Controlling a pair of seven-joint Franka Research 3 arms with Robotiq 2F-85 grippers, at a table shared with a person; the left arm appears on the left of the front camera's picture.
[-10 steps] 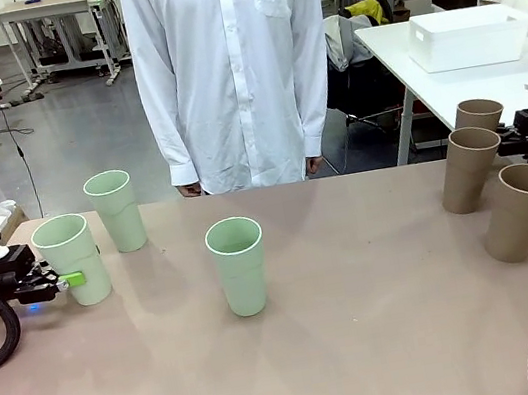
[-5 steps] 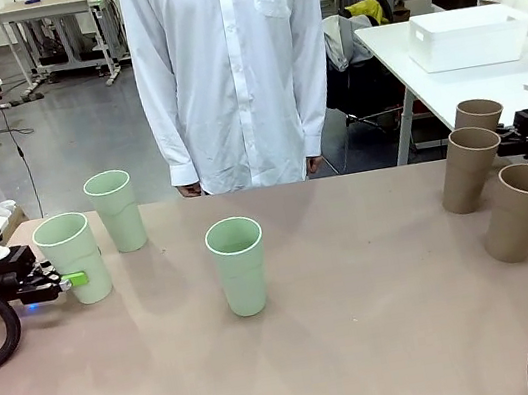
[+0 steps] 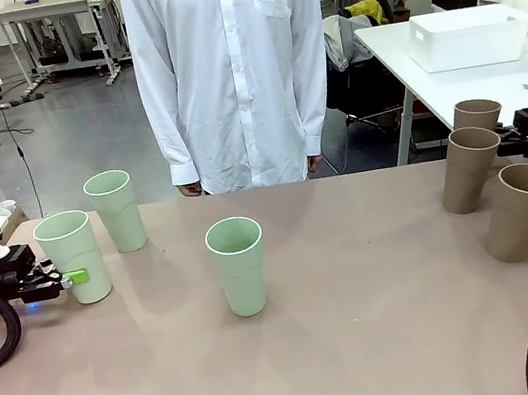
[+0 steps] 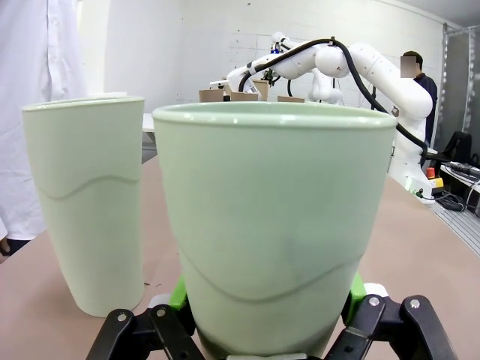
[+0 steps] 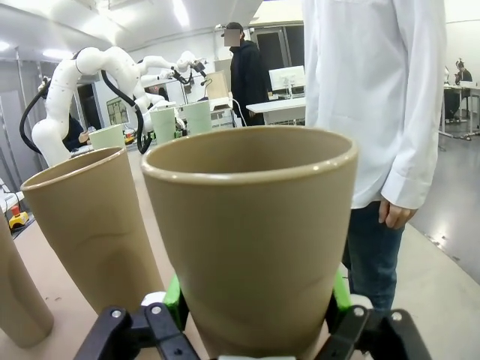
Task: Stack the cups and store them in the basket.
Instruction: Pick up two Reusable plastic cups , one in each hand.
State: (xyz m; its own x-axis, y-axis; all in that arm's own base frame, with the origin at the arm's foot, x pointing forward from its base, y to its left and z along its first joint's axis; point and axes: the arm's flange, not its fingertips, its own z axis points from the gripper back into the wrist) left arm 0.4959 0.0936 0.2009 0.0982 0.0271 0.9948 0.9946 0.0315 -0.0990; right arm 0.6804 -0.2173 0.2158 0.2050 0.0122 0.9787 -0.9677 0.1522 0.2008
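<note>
"Pinching what, each tool?"

"Left tool (image 4: 267, 294) is clamped on a mint cup (image 3: 73, 258) at the left edge of the frame, with a green pad on each side, low on its wall. Right tool (image 5: 256, 301) is clamped the same way on a tan cup (image 3: 478, 113) at the far right."

"And the rest?"

"2 more mint cups stand free, 1 (image 3: 116, 210) just behind the held cup and 1 (image 3: 239, 265) mid-frame. 2 tan cups (image 3: 469, 168) stand just beside the held tan. The basket (image 3: 468, 36) sits upper right on another table, well apart from the worktop (image 3: 369, 342)."

"Risks?"

"Both grips sit low on tapered walls, so a cup could tip or slide out during a swing. The neighbours are close, and a sideways lift could topple them. Off-centre nesting would catch rim on rim."
</note>
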